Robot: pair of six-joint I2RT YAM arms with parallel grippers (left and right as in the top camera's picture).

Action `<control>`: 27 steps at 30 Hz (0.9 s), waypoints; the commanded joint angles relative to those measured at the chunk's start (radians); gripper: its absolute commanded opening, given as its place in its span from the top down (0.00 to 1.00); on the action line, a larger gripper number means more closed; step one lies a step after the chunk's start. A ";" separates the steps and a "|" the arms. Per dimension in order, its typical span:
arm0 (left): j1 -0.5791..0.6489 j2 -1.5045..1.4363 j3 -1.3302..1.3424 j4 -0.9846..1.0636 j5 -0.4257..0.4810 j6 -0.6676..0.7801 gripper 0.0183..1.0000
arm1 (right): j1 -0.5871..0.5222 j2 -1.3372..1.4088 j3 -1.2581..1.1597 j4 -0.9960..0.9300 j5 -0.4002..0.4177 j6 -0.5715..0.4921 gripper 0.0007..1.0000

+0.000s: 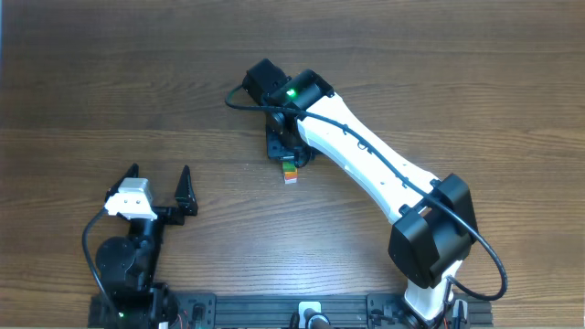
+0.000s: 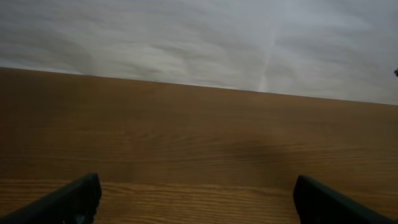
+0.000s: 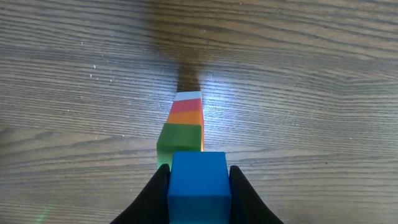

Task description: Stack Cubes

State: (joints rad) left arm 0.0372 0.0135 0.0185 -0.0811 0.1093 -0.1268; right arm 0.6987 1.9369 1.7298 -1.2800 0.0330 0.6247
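The right hand (image 3: 199,178) grips the blue cube (image 3: 198,186) over the stack (image 3: 185,123), likely to align its placement; the left hand (image 1: 160,172) sits open.

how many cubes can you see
5, stacked: blue cube on top, held in the right end effector, then green cube, orange cube, red cube and a pale cube lowest. More may be hidden.
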 commanded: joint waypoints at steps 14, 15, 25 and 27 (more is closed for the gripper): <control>0.007 -0.008 -0.005 0.002 0.013 0.015 0.00 | 0.029 0.019 0.024 0.011 -0.002 -0.001 0.95; 0.007 -0.008 -0.005 0.002 0.013 0.015 0.00 | 0.029 0.021 0.024 0.012 -0.002 -0.001 0.95; 0.007 -0.008 -0.005 0.002 0.013 0.015 0.00 | 0.029 0.040 0.024 0.011 -0.002 0.003 0.95; 0.007 -0.008 -0.005 0.002 0.013 0.015 0.00 | 0.029 0.040 0.024 0.011 -0.002 0.003 0.95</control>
State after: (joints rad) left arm 0.0372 0.0139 0.0185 -0.0811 0.1093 -0.1268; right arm 0.7219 1.9671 1.7317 -1.2709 0.0326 0.6247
